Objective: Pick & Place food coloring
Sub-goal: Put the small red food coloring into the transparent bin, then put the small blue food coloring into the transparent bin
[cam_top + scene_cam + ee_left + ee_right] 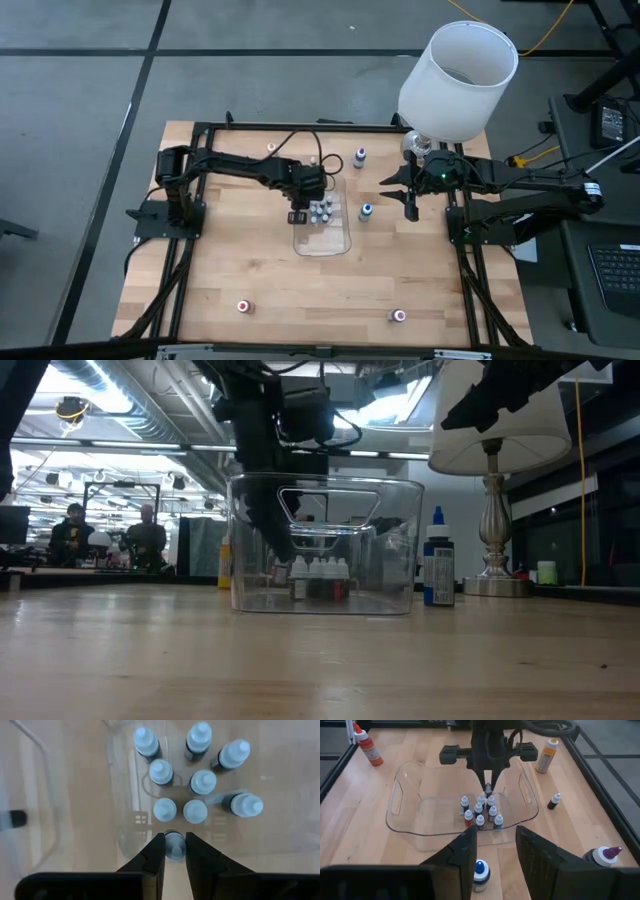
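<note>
My left gripper (pixel 174 851) is closed on one tiny white-capped food coloring bottle (pixel 174 844), fingers pinching its cap inside the clear rectangular plastic tray (pixel 405 822). Just beyond the fingertips stand eight more small white-capped bottles (pixel 202 781), clustered on the tray floor. My right gripper (pixel 495 852) hangs off to the side with its fingers apart, holding nothing; a blue-capped bottle (pixel 480 874) stands below it on the light wooden tabletop (pixel 260 275). Farther off, a white lampshade (pixel 458 80), then two seated people (pixel 108 538) in the room.
</note>
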You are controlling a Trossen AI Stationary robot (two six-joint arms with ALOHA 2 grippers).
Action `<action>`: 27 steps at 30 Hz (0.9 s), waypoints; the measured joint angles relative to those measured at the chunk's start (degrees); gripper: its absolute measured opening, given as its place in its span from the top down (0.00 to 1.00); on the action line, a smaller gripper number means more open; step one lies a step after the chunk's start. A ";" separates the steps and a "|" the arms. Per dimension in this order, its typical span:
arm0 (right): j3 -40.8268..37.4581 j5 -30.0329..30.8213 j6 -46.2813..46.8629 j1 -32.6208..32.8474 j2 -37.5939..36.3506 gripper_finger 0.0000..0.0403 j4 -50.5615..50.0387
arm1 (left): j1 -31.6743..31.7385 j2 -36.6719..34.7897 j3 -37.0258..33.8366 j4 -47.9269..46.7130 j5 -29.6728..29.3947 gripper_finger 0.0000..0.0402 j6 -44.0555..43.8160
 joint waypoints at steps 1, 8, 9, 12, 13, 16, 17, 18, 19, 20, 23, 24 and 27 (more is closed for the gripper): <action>0.00 -0.01 -0.04 0.00 0.00 0.66 0.00 | 0.00 0.00 -0.63 0.54 0.02 0.86 0.01; 0.00 0.01 -0.04 0.00 0.00 0.66 0.00 | 0.04 0.04 -1.02 1.82 -0.01 0.86 -0.09; 0.00 -0.01 0.00 -0.01 0.00 0.66 0.00 | 0.04 0.04 -1.02 1.89 -0.01 0.85 -0.29; 0.00 0.00 -0.02 -0.01 0.00 0.66 0.00 | 0.04 0.04 -1.02 1.85 -0.02 0.82 -0.90; 0.00 -0.01 -0.05 -0.01 0.00 0.66 0.00 | 0.04 0.04 -1.02 1.85 -0.02 0.81 -1.13; 0.00 0.01 0.03 -0.01 0.00 0.66 0.00 | 0.04 0.04 -1.02 1.84 -0.06 0.77 -1.94; 0.00 0.01 0.00 -0.01 0.00 0.66 0.00 | 0.04 0.04 -1.02 1.83 -0.38 0.76 -2.02; 0.00 -0.01 -0.03 0.01 0.00 0.66 0.00 | 0.04 0.04 -1.02 1.80 -0.82 0.74 -2.10; 0.00 0.01 -0.05 -0.01 0.00 0.66 0.00 | 0.04 0.04 -1.02 1.80 -1.34 0.73 -2.12; 0.00 0.00 -0.04 0.00 0.00 0.66 0.00 | 0.04 0.04 -1.02 1.80 -1.90 0.72 -2.13; 0.02 0.01 0.01 0.01 0.00 0.66 0.00 | -0.13 0.04 -1.02 1.78 -2.74 0.70 -2.47; 0.00 -0.01 -0.04 0.00 0.00 0.66 0.00 | -0.13 0.04 -0.76 1.32 -2.90 0.69 -2.56; 0.00 0.01 0.02 -0.01 0.00 0.66 0.00 | -0.13 -0.30 1.75 -1.96 -2.92 0.67 -2.59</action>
